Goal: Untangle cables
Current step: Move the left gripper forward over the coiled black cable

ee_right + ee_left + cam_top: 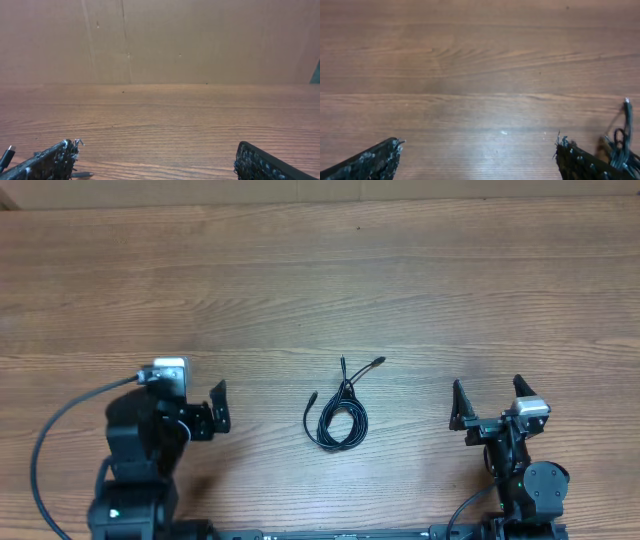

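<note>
Desk: wood surface carrying all items. Left fingers and right fingers: both released, spread wide, grasping nothing.

Cables: one coiled bundle at desk centre, between the arms, with plug ends splayed toward the far edge.

Risk: clamping the whole coil would likely tighten the tangle, and pulling one strand may drag the entire bundle. Nothing visible obstructs approach.

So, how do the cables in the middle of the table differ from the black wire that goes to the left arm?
The cables are thin; the wire is clearly thicker. The cables lie wound in a small bundle with plug ends sticking out; the wire makes one wide open curve. The cables lie free on the table; the wire is attached to the left arm. Both are black and flexible.
</note>
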{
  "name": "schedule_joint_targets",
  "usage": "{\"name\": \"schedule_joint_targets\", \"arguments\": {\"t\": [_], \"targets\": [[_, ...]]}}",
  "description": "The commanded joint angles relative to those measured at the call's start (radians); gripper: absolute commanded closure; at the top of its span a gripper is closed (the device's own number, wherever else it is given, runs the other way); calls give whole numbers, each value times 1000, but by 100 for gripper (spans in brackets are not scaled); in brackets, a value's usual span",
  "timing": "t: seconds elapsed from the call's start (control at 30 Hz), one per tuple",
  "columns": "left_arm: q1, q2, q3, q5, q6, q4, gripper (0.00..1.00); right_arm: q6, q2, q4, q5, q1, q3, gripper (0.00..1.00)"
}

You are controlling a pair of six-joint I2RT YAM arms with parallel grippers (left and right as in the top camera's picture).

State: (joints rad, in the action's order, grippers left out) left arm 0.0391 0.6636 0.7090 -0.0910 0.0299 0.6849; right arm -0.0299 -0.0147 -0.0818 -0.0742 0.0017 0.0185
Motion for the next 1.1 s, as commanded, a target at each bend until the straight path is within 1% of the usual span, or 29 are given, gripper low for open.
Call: {"name": "schedule_joint_targets", "arguments": {"t": [0.0, 0.07, 0.13, 0.3, 0.4, 0.63, 0.77, 0.83, 0.93, 1.07], "targets": [[0, 52, 127, -15, -1, 68, 0, -5, 8, 5, 6, 5, -11, 0], [-1, 90, 190, -18, -1, 131, 0, -5, 8, 5, 6, 5, -11, 0], [0, 129, 246, -62, -2, 171, 1, -5, 8, 5, 6, 5, -11, 0], [0, 184, 277, -325, 0, 164, 0, -5, 8, 5, 6, 5, -11, 0], [0, 214, 277, -393, -1, 154, 0, -5, 8, 5, 6, 5, -11, 0], [0, 300, 277, -401, 12, 137, 0, -5, 8, 5, 6, 5, -11, 0], [-1, 348, 277, -398, 44, 126, 0, -5, 8, 5, 6, 5, -11, 0], [-2, 369, 277, -371, 64, 127, 0, -5, 8, 5, 6, 5, -11, 0], [-21, 390, 278, -291, 103, 125, 0, -5, 8, 5, 6, 5, -11, 0], [-85, 405, 278, -176, 138, 109, 2, -5, 8, 5, 6, 5, -11, 0]]}}
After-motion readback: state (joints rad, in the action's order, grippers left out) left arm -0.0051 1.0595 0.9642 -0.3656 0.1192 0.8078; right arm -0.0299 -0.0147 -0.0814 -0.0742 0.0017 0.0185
